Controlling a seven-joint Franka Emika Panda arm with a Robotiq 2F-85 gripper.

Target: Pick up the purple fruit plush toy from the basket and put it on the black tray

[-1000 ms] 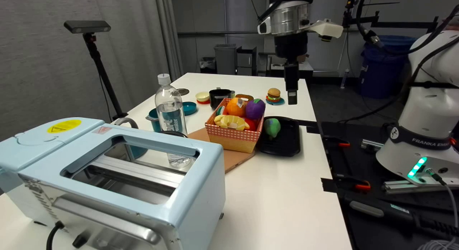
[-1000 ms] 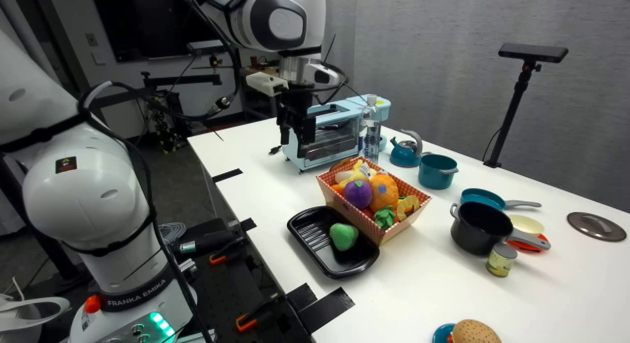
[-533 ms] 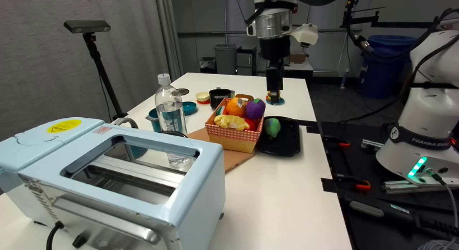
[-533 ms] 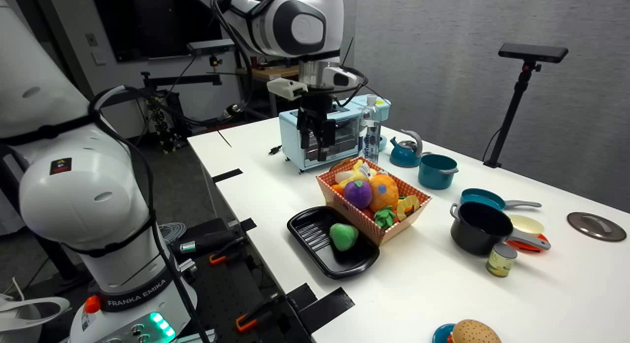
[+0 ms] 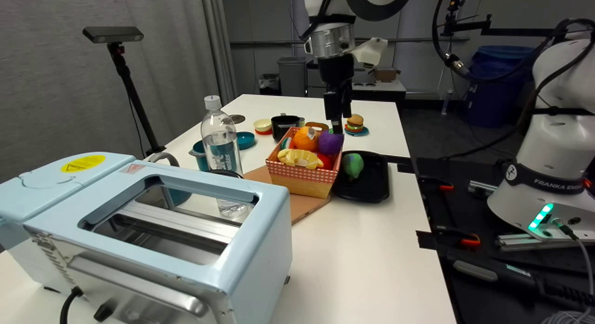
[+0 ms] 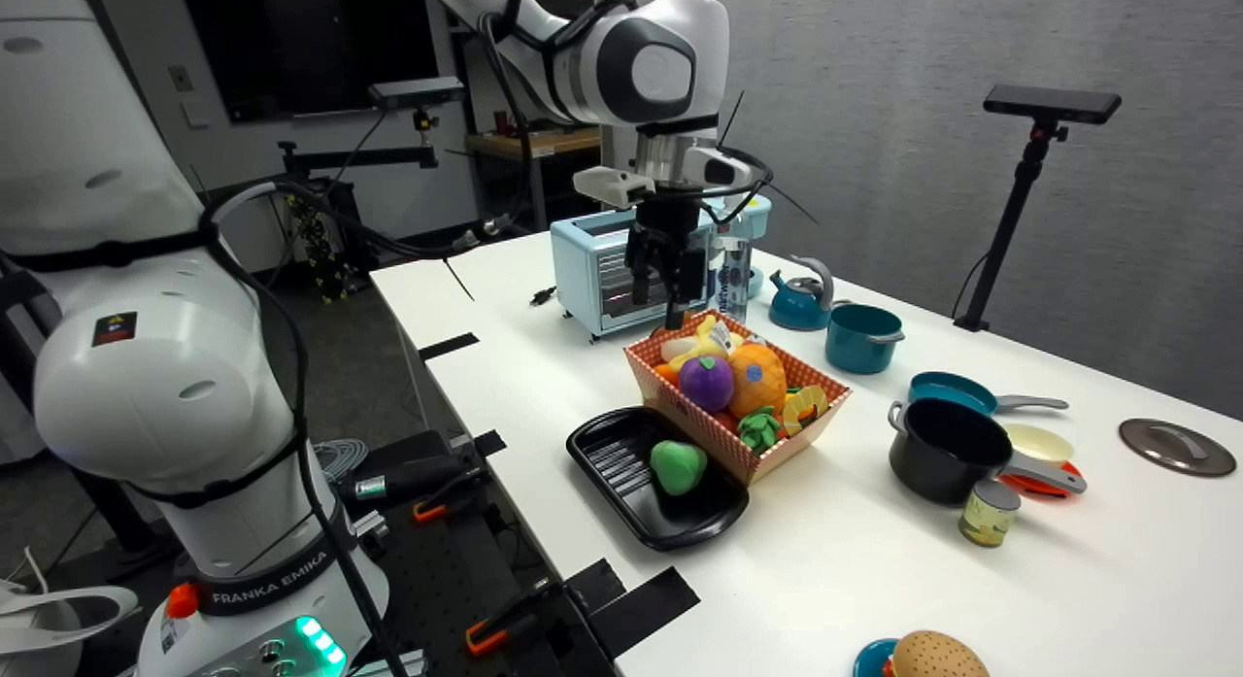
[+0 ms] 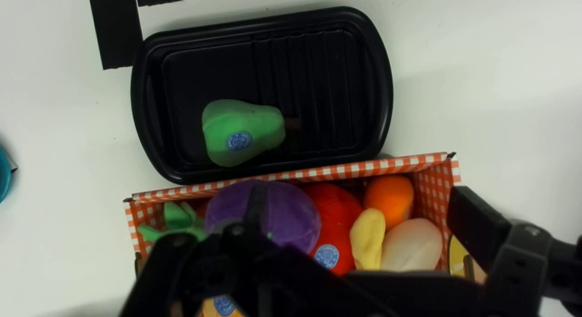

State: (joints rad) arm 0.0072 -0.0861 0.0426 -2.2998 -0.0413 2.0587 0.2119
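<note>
The gripper (image 6: 657, 306), spread wide, hangs near the basket's (image 6: 685, 416) purple fruit toy (image 6: 707, 384). In an exterior view, the black tray (image 6: 612, 463) lies to its left.

1 prpl plush (image 6: 707, 386), 1 bskt (image 5: 300, 183), 1 blk tray (image 7: 313, 80), 2 pots (image 6: 934, 471)

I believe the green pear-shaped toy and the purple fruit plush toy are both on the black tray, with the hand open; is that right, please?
Not quite: the purple fruit plush toy is in the basket, as the wrist view shows. The green pear-shaped toy is indeed on the black tray, and the hand is open.
</note>
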